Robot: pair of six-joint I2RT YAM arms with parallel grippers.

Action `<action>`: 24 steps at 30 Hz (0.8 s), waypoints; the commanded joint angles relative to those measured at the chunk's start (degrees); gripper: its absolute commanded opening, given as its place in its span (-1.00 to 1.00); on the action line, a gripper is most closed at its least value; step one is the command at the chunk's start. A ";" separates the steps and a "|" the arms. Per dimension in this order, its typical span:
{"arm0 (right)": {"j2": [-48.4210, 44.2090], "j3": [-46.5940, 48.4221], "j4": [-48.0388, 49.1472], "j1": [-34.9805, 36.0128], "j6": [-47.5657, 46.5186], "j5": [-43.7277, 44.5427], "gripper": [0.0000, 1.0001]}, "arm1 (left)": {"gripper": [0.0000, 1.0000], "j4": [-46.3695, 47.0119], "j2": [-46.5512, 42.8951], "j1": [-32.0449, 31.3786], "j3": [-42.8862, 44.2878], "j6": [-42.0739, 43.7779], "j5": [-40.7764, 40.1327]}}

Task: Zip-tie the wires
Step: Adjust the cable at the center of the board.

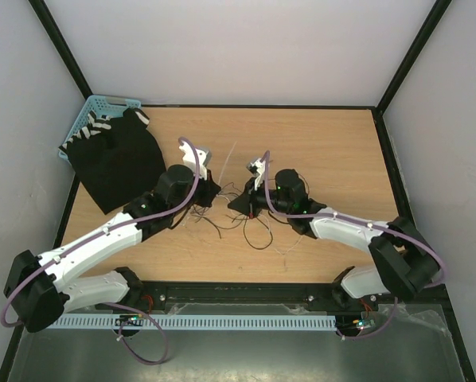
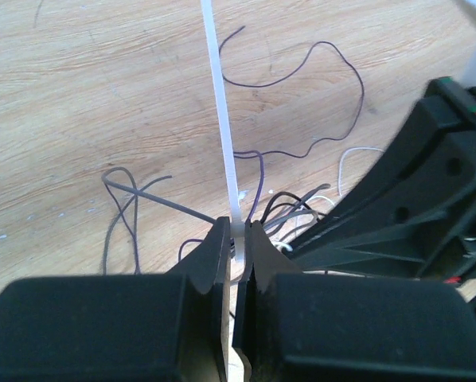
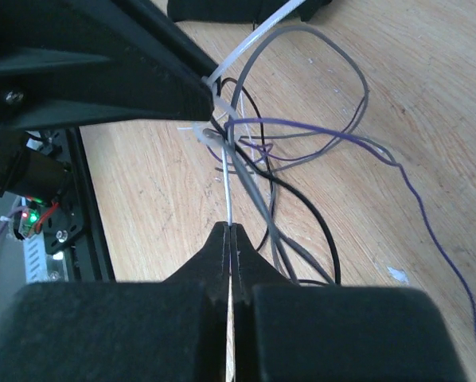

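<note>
The surface (image 1: 317, 143) was pale, matt wood grain; the zip tie (image 2: 220, 103) smooth white plastic; the cloth (image 1: 119, 163) soft black.

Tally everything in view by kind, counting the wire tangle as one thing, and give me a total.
wire tangle: 1
zip tie: 1
black cloth: 1
blue basket: 1
tools: 2 (left tool, right tool)
Total: 6
</note>
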 commanded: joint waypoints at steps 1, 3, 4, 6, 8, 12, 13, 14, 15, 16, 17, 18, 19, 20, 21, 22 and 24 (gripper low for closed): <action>-5.54 1.77 -5.33 0.32 -2.68 1.64 -1.00 | -1.00 -1.75 -1.89 1.58 2.03 -0.39 -2.56; -8.14 1.65 -7.80 0.32 -3.33 3.12 -1.00 | -1.00 -2.16 -2.51 2.42 1.55 -0.67 -2.54; -9.42 1.47 -8.84 0.33 -3.67 3.80 -1.00 | -1.00 -2.17 -2.93 2.76 1.28 -0.82 -2.53; -11.70 1.07 -10.67 0.32 -4.34 4.97 -1.00 | -1.00 -2.35 -3.65 3.39 0.90 -0.81 -2.46; -13.63 0.77 -12.98 0.23 -5.10 6.52 -1.00 | -1.00 -2.69 -4.33 3.72 1.01 -0.63 -2.28; -16.26 0.41 -16.07 -0.09 -6.27 9.05 -1.00 | -1.00 -3.38 -5.35 4.12 1.64 -0.06 -2.28; -16.52 0.35 -16.20 -0.22 -6.36 9.18 -1.00 | -1.00 -3.52 -5.45 4.21 2.04 0.08 -2.16; -16.64 0.42 -16.18 -0.29 -6.31 9.16 -1.00 | -1.00 -3.62 -5.49 4.18 2.52 0.28 -2.04; -16.56 0.63 -16.26 -0.38 -6.22 9.05 -1.00 | -1.00 -3.76 -5.50 4.24 3.04 0.55 -1.86; -16.49 0.83 -16.46 -0.45 -6.21 9.03 -1.00 | -1.00 -3.88 -5.50 4.27 3.63 0.88 -1.77; -16.46 1.16 -16.78 -0.54 -6.17 9.55 -1.00 | -1.00 -4.14 -5.60 4.26 4.31 1.33 -1.91; -16.55 1.41 -17.48 -0.69 -6.06 10.33 -1.00 | -1.00 -4.44 -5.63 4.26 4.99 2.06 -2.20; -16.67 1.63 -18.03 -1.05 -6.04 10.94 -1.00 | -1.00 -4.74 -5.71 4.31 5.76 2.62 -2.55; -16.99 1.68 -18.36 -1.39 -6.04 11.09 -1.00 | -1.00 -5.03 -5.88 4.37 6.55 3.26 -2.87; -17.30 1.53 -18.49 -1.84 -5.99 11.05 -1.00 | -1.00 -5.34 -5.98 4.35 7.42 3.88 -3.18; -17.60 1.38 -18.46 -2.32 -5.84 11.01 -1.00 | -1.00 -5.77 -6.09 4.35 8.18 4.43 -3.36; -17.92 1.09 -18.46 -3.01 -5.63 10.79 -1.00 | -1.00 -6.14 -6.11 4.35 9.62 5.12 -3.60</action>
